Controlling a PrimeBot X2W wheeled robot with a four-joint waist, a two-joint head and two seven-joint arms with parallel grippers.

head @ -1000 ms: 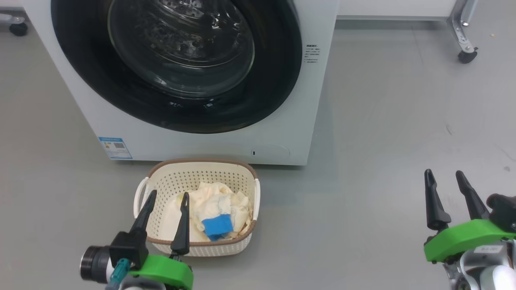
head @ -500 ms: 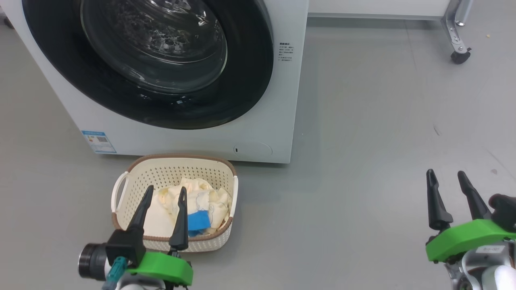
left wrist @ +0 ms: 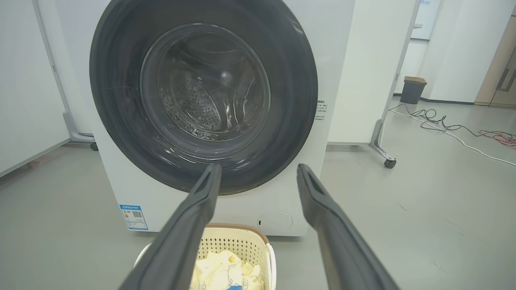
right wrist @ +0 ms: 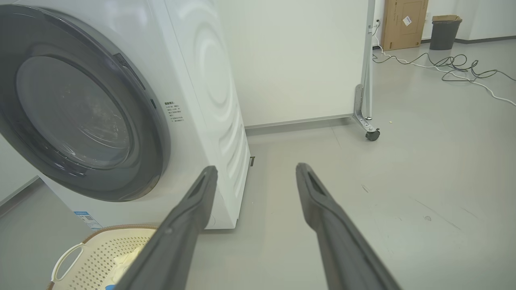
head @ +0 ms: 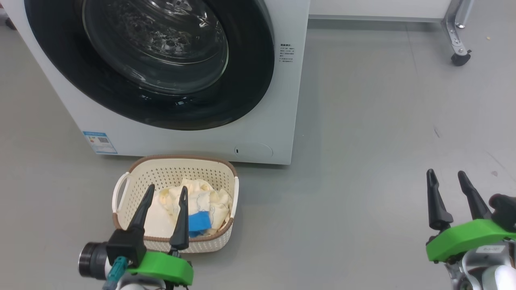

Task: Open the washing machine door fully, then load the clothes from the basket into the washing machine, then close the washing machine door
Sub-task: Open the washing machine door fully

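the shut washing machine door bars the way to the drum, and the basket sits on the floor just before the washing machine, its top open from above. bare grey floor lies open to the right, as far as a wheeled frame leg.

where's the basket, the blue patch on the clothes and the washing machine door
basket (head: 177, 174): head view, on its perforated back wall
blue patch (head: 199, 222): head view, middle of the patch
washing machine door (head: 155, 44): head view, on the glass porthole
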